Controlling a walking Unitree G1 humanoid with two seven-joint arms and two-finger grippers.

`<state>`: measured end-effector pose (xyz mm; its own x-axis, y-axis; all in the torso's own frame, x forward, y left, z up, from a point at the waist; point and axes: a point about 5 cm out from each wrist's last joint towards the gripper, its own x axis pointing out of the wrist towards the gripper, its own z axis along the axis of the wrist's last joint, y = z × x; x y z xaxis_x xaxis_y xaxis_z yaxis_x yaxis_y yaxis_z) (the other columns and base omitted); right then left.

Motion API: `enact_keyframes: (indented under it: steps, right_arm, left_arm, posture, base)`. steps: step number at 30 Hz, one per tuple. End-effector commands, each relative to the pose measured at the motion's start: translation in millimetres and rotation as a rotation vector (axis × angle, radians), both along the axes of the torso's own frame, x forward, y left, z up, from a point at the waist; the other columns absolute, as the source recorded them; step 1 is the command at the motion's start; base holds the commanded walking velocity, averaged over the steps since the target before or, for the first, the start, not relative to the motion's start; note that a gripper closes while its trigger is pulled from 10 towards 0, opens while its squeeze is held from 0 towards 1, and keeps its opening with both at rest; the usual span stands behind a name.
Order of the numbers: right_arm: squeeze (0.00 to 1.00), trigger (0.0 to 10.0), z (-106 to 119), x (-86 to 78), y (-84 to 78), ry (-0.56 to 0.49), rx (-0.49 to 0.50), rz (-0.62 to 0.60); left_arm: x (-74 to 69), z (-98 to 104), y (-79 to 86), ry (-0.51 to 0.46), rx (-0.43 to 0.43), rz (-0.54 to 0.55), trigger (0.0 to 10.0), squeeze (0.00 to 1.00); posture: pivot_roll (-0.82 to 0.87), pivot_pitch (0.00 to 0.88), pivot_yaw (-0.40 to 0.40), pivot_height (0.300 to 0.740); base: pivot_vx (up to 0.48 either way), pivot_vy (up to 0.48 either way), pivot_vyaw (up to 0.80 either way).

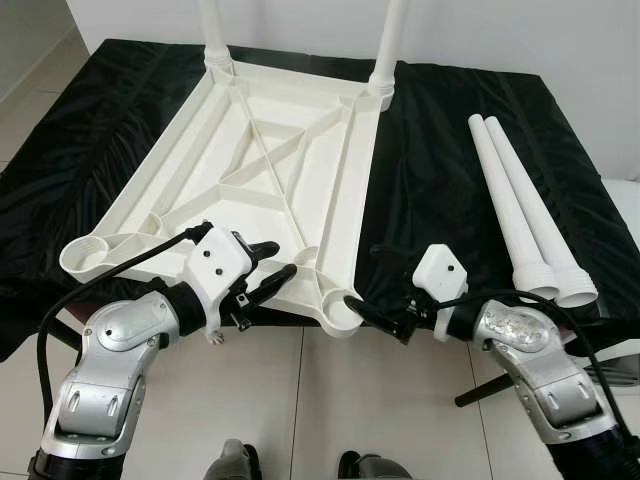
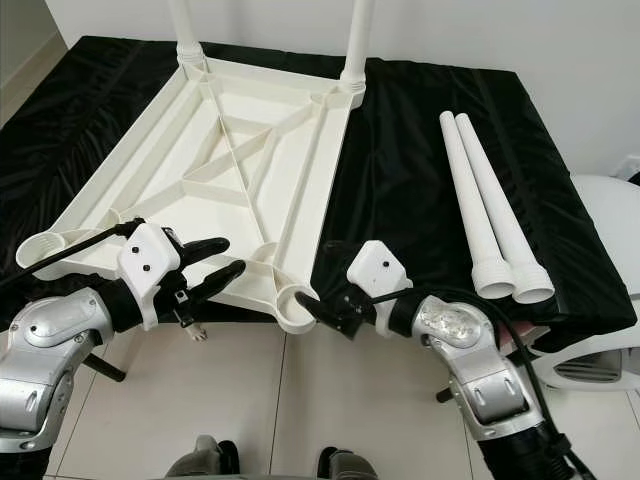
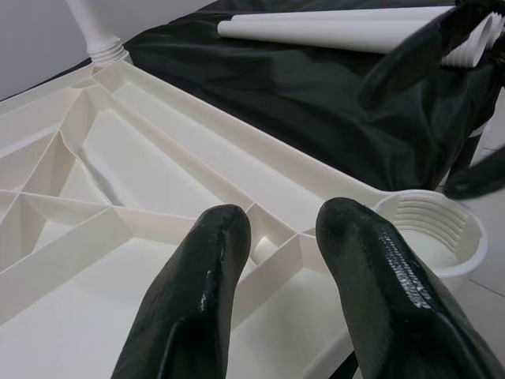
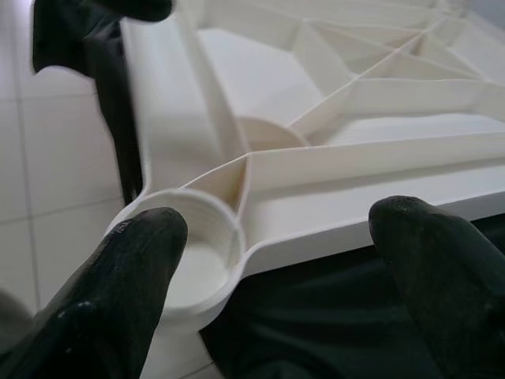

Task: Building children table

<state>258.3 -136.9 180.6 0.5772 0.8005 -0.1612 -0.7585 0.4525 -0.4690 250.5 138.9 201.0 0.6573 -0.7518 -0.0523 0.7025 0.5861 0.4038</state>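
My left gripper, fingers spread, hovers over the near edge of the upturned white tabletop. My right gripper, fingers also parted, straddles its near corner socket. The tabletop lies on a black cloth, two legs standing in its far sockets. Two loose legs lie side by side to the right.

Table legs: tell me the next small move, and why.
Probably swing the open right gripper over to the two loose legs on the black cloth and grasp one: the tabletop's near corner sockets are empty, the far two already filled.
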Motion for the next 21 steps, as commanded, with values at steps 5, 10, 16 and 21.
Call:
enact_keyframes:
  steps: [5, 10, 16, 21]
  right_arm:
    - [0.0, 10.0, -6.5, -2.0, -5.5, 0.007, -0.158, 0.059]
    - [0.0, 10.0, -10.1, 6.4, -10.5, -0.023, -0.239, 0.018]
    - [0.0, 10.0, -15.4, 21.9, -17.3, -0.053, -0.283, -0.113]
    - [0.0, 10.0, -13.7, 32.9, -24.3, -0.064, -0.258, -0.213]
  left_arm:
    - [2.9, 1.8, -1.1, -0.024, -0.017, 0.064, 10.0, 0.0]
    - [3.1, 2.0, -1.4, -0.03, -0.016, 0.071, 10.0, 0.0]
    - [3.2, 2.5, -2.1, -0.037, -0.023, 0.084, 10.0, 0.0]
    - [3.3, 2.7, -1.5, -0.04, -0.021, 0.09, 10.0, 0.0]
  posture:
    - [0.0, 0.134, -0.037, 0.74]
    - [0.0, 0.134, -0.041, 0.74]
    - [0.0, 0.134, -0.047, 0.74]
    - [0.0, 0.135, -0.048, 0.74]
  base:
    - [0.0, 0.0, 0.0]
    - [0.0, 0.0, 0.0]
    - [0.0, 0.0, 0.0]
    - [0.0, 0.0, 0.0]
